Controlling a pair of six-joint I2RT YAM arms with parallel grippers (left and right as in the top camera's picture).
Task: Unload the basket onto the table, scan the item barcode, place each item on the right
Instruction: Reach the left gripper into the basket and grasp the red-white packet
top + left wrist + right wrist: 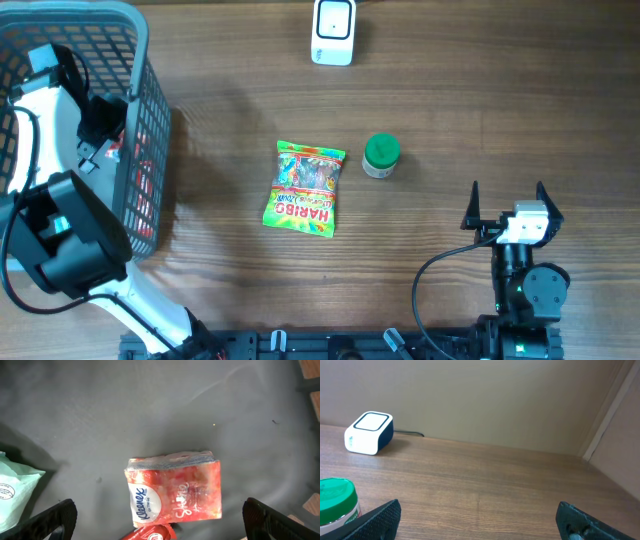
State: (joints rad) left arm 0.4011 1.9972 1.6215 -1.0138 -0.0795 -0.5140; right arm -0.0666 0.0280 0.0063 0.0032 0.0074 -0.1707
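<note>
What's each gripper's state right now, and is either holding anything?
Left gripper: open, holding nothing, above the Kleenex pack.
Right gripper: open, holding nothing.

Right wrist view, low over the wooden table [495, 475].
- Right gripper [477, 510]: jaws spread wide. Dark fingers [377, 521] enter at 7 and 5 o'clock, with bare wood showing between them.
- Green-lidded jar [337, 502] at 8 o'clock, upright, cut off by the frame edge, just beside the 7 o'clock finger. Not touching the gripper.
- White scanner [369, 432] with a dark base at 10 o'clock, well apart from the jar, at the far table edge.
- Thin dark cable [410, 433] runs from behind the scanner toward 3 o'clock.
- Plain beige wall [495, 395] from 11 to 1 o'clock, with a corner seam slanting down at 2 o'clock.
</note>
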